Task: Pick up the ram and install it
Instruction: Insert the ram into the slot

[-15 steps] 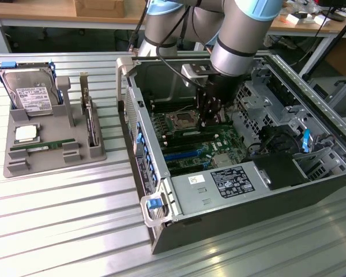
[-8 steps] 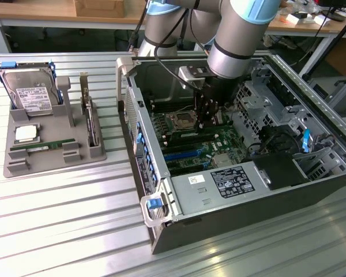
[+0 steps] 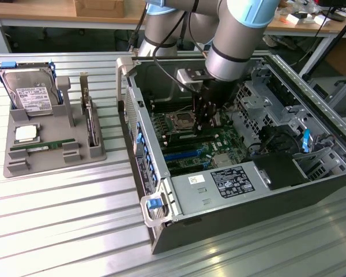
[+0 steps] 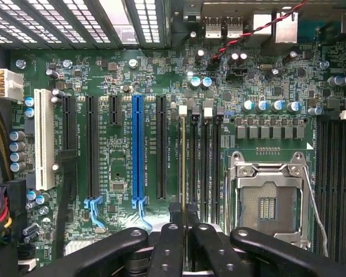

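My gripper (image 3: 206,128) is down inside the open computer case (image 3: 311,190), over the motherboard (image 3: 219,141) just beside the CPU socket (image 3: 180,121). In the wrist view its black fingertips (image 4: 176,212) are pressed almost together at the gripper (image 4: 184,210). Between them a thin olive-green ram (image 4: 183,156) stands edge-on, lined up with the outermost memory slot next to the black expansion slot (image 4: 161,147). How deep it sits in the slot I cannot tell. Another green ram strip (image 3: 43,147) with a whitish label lies flat in the grey tray (image 3: 14,167) at the exterior view's left.
The tray also holds a hard drive (image 3: 29,92), a square silver processor chip (image 3: 26,134) and an upright card with a metal bracket (image 3: 89,118). Drive cages (image 3: 265,98) and a power supply (image 3: 219,184) crowd the case around the arm. Neighbouring memory slots (image 4: 205,156) stand bare.
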`<action>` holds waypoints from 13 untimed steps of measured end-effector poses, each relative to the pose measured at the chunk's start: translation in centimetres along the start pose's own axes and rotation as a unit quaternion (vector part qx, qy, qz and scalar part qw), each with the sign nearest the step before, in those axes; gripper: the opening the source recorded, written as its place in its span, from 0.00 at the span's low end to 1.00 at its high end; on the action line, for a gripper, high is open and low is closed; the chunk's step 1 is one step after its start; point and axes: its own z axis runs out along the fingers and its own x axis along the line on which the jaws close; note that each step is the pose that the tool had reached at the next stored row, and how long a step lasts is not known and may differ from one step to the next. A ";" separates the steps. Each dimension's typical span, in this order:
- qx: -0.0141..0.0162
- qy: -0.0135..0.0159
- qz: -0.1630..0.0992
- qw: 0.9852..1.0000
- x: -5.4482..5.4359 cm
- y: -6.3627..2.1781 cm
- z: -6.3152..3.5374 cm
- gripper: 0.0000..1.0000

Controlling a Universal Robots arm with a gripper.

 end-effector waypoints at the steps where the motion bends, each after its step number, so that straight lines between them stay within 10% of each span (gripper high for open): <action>1: 0.000 0.000 0.000 1.000 0.0 0.00 0.03 0.12; 13: 0.000 0.000 0.000 1.000 0.0 0.06 0.67 0.12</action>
